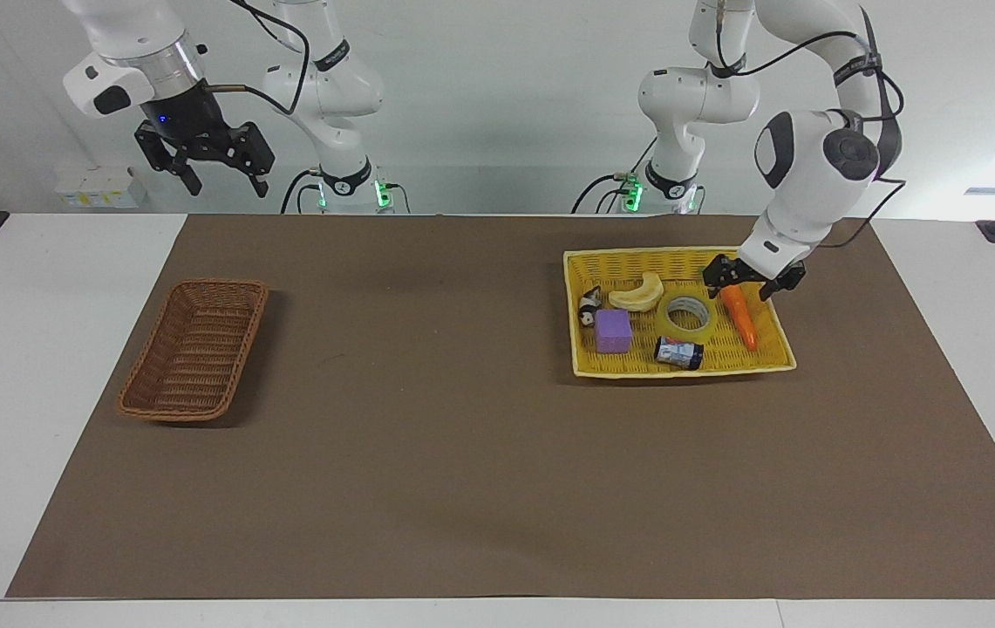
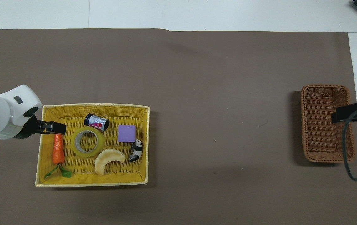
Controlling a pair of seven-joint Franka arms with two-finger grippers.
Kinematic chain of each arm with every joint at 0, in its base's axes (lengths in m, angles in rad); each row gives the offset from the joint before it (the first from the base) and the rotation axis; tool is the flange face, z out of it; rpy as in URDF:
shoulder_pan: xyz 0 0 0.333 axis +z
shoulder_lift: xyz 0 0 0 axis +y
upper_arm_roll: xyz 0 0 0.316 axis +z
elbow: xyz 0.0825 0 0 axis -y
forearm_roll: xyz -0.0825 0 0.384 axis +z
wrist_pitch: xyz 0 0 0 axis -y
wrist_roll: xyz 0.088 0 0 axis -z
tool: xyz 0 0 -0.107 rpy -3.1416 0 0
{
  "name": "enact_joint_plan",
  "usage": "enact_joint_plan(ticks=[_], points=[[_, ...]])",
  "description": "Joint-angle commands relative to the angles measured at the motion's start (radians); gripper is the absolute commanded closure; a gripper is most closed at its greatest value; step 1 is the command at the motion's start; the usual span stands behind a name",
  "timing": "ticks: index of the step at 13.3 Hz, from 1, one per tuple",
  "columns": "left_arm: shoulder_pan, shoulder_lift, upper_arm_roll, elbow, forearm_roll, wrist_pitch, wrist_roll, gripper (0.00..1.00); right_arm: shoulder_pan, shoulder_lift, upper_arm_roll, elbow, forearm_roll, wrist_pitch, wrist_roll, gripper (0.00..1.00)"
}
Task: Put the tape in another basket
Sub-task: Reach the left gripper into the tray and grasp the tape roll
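The tape [image 1: 687, 317] lies flat in the yellow woven tray [image 1: 680, 371], between the banana and the carrot; it also shows in the overhead view [image 2: 87, 141]. My left gripper [image 1: 739, 286] is open and hangs low over the carrot's narrow tip, just beside the tape toward the left arm's end of the table; it shows in the overhead view [image 2: 58, 127] too. The brown wicker basket [image 1: 194, 349] stands empty toward the right arm's end of the table [image 2: 327, 122]. My right gripper [image 1: 227, 185] is open, empty, and waits high up.
The tray [image 2: 94, 106] also holds an orange carrot [image 1: 739, 318], a pale banana [image 1: 638, 294], a purple block [image 1: 613, 331], a small dark can [image 1: 678, 352] and a panda figure [image 1: 589, 307]. A brown mat [image 1: 427, 453] covers the table.
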Motion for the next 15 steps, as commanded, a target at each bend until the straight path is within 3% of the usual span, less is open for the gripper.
enact_joint_plan(ticks=[1,4,6,7,8,13,15], points=[[-0.013,0.014,0.006,-0.082,-0.019,0.116,-0.015,0.0,-0.007,-0.018,0.001,-0.025,0.017,0.014,-0.026,0.0],[-0.021,0.069,0.008,-0.097,-0.068,0.205,-0.015,0.0,-0.007,-0.018,0.001,-0.025,0.017,0.014,-0.026,0.0],[-0.027,0.06,0.008,-0.116,-0.068,0.202,-0.009,0.0,-0.007,-0.018,0.001,-0.026,0.017,0.014,-0.026,0.0],[-0.029,0.057,0.008,-0.119,-0.068,0.196,-0.018,0.37,-0.007,-0.018,0.001,-0.026,0.019,0.014,-0.026,0.0],[-0.03,0.056,0.008,-0.117,-0.068,0.177,-0.016,0.99,-0.007,-0.018,0.001,-0.028,0.034,0.014,-0.025,0.0],[-0.026,0.05,0.011,0.01,-0.068,-0.034,-0.004,1.0,-0.005,-0.018,0.002,-0.028,0.039,0.01,-0.028,0.0],[-0.029,0.025,0.009,0.106,-0.068,-0.166,-0.013,1.0,-0.005,-0.018,0.002,-0.028,0.107,0.01,-0.019,0.0]])
